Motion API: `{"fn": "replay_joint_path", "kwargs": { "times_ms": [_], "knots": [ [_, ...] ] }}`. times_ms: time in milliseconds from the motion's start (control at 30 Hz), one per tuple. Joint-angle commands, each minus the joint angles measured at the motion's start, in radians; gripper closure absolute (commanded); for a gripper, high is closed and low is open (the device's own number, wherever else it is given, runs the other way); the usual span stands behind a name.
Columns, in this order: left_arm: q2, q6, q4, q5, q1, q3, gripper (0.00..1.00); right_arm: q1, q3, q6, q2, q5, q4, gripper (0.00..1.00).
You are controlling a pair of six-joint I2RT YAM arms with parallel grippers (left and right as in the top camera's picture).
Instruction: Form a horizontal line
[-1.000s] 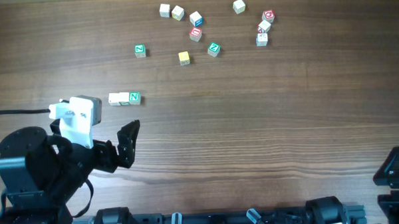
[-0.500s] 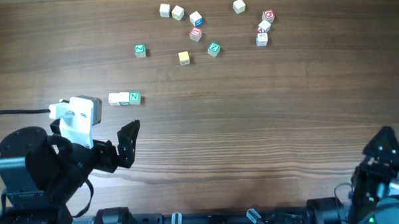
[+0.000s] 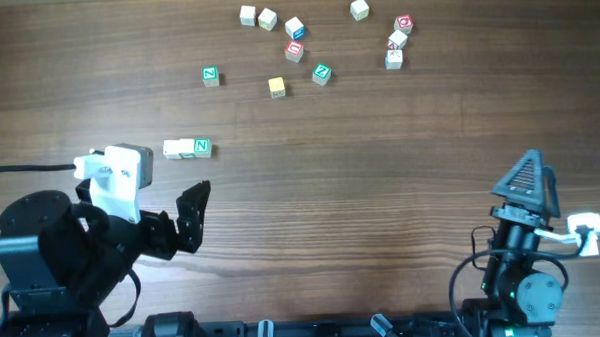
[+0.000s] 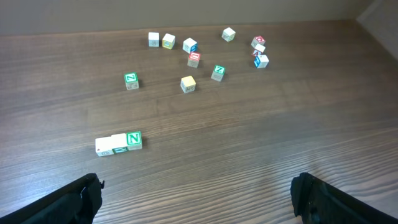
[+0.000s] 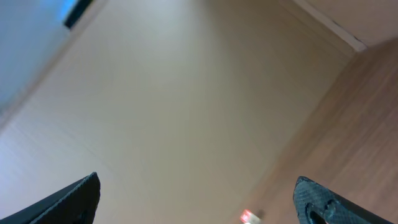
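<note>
Three-cube line [image 3: 186, 147], on counter [image 3: 381, 186].
Lies just ahead of left claw [image 4: 196, 186], jaws wide, empty; right claw [image 5: 196, 186] likewise spread, well apart.

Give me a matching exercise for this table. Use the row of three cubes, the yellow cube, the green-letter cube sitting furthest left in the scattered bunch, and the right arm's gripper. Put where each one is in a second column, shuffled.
Column one
1. short row of three pale wooden letter cubes
2. small yellow wooden cube
3. loose wooden cube with a green letter
4. right gripper

Column two
A. near side of the wooden table, at the right, open
B. far side, between two green-letter cubes
C. left half, apart from the scatter, nearer the robot
D. left end of the scatter

Pairs: 1-C, 2-B, 3-D, 4-A
</note>
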Motion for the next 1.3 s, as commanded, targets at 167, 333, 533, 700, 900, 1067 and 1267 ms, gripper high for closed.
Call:
{"fn": "replay_joint_path", "kwargs": {
  "times_ms": [167,333,533,700,900,1067,1267],
  "knots": [
    [-0.004,0.004,0.003,0.002,0.002,-0.006,0.00,-0.004,-0.015,-0.173,-0.011,-0.084,-0.214,0.00],
    [-0.004,0.004,0.003,0.002,0.002,-0.006,0.00,-0.004,-0.015,-0.343,-0.011,-0.184,-0.255,0.00],
    [-0.004,0.004,0.003,0.002,0.002,-0.006,0.00,-0.004,-0.015,-0.529,-0.011,-0.247,-0.265,0.00],
    [-0.004,0.004,0.003,0.002,0.002,-0.006,0.00,-0.004,-0.015,-0.685,-0.011,-0.248,-0.265,0.00],
    [-0.004,0.004,0.003,0.002,0.002,-0.006,0.00,-0.004,-0.015,-0.767,-0.011,-0.280,-0.271,0.00],
    [-0.004,0.004,0.003,0.002,0.002,-0.006,0.00,-0.004,-0.015,-0.793,-0.011,-0.294,-0.274,0.00],
    [-0.004,0.004,0.003,0.002,0.002,-0.006,0.00,-0.004,-0.015,-0.757,-0.011,-0.292,-0.272,0.00]
  ]
}}
